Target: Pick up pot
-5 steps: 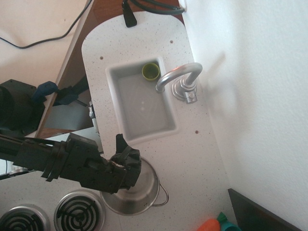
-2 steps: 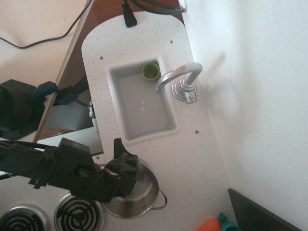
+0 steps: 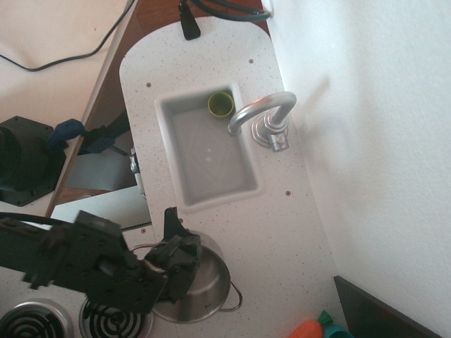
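One arm only, reaching in from 9 o'clock along the bottom of the view. Its black gripper sits right over the near-left rim of the round shiny stainless-steel pot, which stands on the white speckled counter at about 6 o'clock from the grey rectangular sink, next to the coil stove burner. Key relation: the pot body lies toward 4 o'clock from the pincer, with the rim edge directly under the fingers. One finger points up toward 12 o'clock outside the rim; the other looks to be inside the bowl (hard to be sure, it's all dark). Whether the jaws are narrow on the rim or apart, I cannot tell. One thin wire loop handle sticks out at 4 o'clock, on the far side from the arm. My read: a rim grasp is in hand, lift not clearly begun. The small green cup stays in the sink's far corner, well apart.
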Motion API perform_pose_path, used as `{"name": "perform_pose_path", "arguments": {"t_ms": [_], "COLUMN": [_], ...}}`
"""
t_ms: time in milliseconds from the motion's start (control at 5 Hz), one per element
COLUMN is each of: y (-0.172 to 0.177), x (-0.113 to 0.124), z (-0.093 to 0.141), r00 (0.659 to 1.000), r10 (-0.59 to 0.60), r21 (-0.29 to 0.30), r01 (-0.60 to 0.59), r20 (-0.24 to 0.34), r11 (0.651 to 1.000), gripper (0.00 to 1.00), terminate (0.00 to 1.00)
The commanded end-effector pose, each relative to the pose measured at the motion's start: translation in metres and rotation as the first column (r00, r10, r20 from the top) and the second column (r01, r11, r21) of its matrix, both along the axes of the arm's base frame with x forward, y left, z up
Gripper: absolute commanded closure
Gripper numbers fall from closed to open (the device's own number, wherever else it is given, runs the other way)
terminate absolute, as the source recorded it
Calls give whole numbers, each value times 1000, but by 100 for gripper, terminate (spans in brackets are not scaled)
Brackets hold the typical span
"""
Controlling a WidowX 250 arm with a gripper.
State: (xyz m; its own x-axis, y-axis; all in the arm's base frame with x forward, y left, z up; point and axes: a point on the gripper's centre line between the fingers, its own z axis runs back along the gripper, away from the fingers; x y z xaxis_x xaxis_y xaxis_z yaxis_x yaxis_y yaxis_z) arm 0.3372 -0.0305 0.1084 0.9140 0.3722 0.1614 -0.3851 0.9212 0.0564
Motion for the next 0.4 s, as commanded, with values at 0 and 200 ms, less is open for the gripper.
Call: {"name": "perform_pose_path", "arguments": {"t_ms": [0,200], "y": [-8,-11], "x": [8,7], "z": [57,72], "r00": [984,977], "r10": [-22,-28], "r21": [-6,0], "r01": [24,29], "r20": [175,209], "r11": [1000,1000], "gripper": [0,0], "terminate": [0,0]}}
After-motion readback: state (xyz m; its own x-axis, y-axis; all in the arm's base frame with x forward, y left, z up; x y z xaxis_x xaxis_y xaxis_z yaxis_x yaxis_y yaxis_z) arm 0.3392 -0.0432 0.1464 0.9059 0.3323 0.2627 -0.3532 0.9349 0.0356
